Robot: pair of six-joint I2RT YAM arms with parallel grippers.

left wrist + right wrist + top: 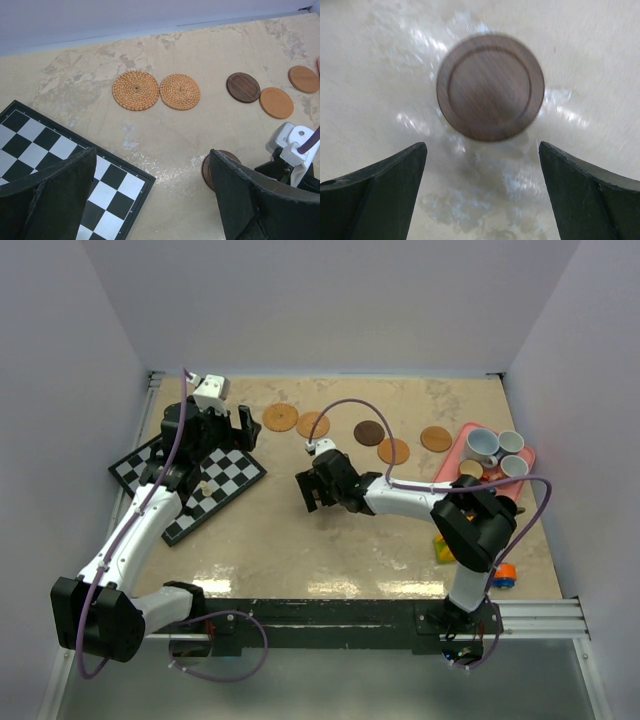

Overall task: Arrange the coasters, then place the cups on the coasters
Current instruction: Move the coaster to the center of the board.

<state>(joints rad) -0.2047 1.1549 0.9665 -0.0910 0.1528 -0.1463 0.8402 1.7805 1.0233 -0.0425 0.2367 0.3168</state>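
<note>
Five coasters lie in a loose row at the back: two woven tan ones [135, 90] [179, 91], a dark brown one [243, 87] and two smooth orange ones [276, 102] [303, 79]. Another dark brown coaster [490, 86] lies flat on the table just beyond my right gripper [482, 145], which is open with nothing between its fingers. It is blurred in the right wrist view and half hidden in the left wrist view. My left gripper [152, 152] hangs open over the chessboard's corner, holding nothing. Several cups [482, 445] sit on the pink tray [450, 458] at the right.
A black-and-white chessboard [190, 480] lies at the left under my left arm. Small coloured pieces [443, 548] [503, 575] sit near the right arm's base. Walls close in the back and both sides.
</note>
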